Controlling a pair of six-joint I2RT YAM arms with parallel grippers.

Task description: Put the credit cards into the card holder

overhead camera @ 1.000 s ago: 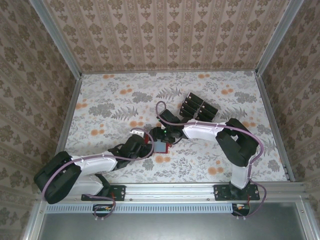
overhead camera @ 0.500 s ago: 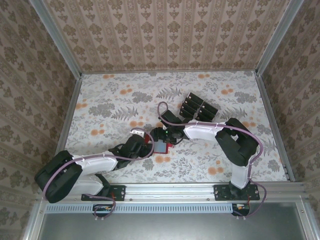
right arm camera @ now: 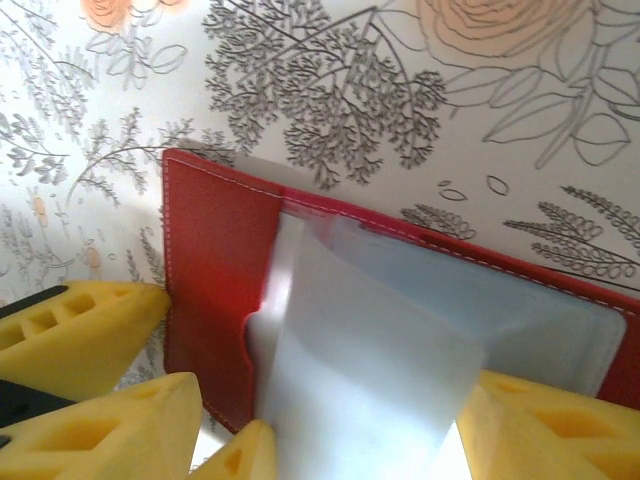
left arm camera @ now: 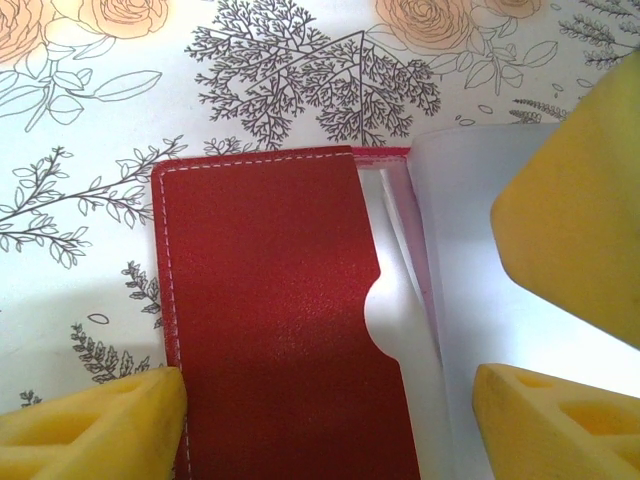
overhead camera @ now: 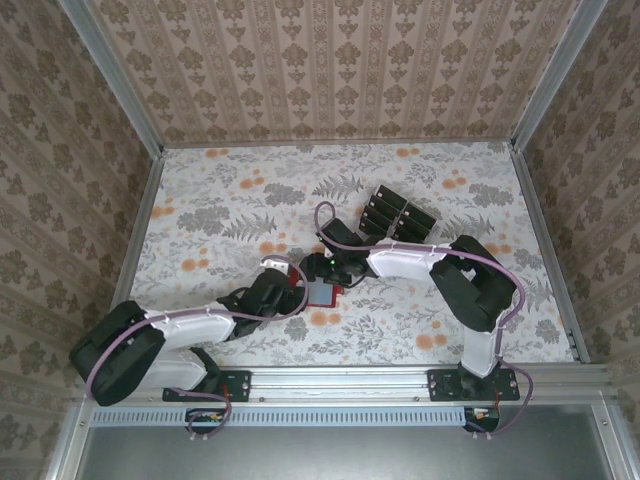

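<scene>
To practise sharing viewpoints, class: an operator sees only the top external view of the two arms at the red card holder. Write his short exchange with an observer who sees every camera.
Operator: From above, I see little of the card holder. Is it open?
Observer: Yes. The left wrist view shows it lying open, its red pocket with a half-round notch facing up.
Operator: The credit cards lie clustered beyond it. What's inside the holder?
Observer: In the right wrist view, a pale, see-through leaf curls up from its inside.
</scene>
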